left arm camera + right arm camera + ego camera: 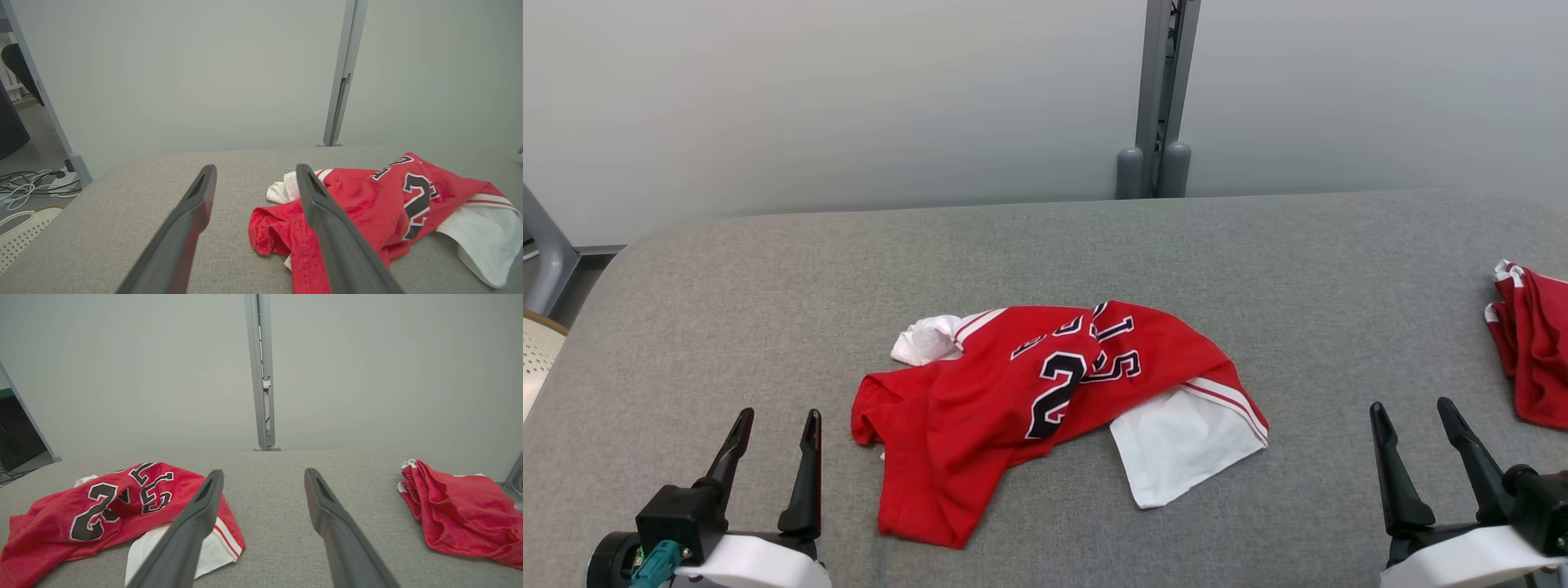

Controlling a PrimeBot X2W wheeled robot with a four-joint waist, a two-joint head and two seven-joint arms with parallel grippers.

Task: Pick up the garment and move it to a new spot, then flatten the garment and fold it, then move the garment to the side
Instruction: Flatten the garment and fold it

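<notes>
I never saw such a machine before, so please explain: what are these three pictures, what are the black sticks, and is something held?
This is a two-armed robot at a grey padded table. One picture comes from a camera on its head, looking down; the other two come from cameras on its wrists, looking along the fingers. The black sticks are those fingers. The left gripper and the right gripper both have open jaws and hold nothing. In the middle lies a crumpled red jersey with dark numbers and white sleeves, untouched. At the robot's right lies a second red garment, folded.

Black 2-fingered grippers (pixel 774 414), white forearms (pixel 760 563)
</notes>
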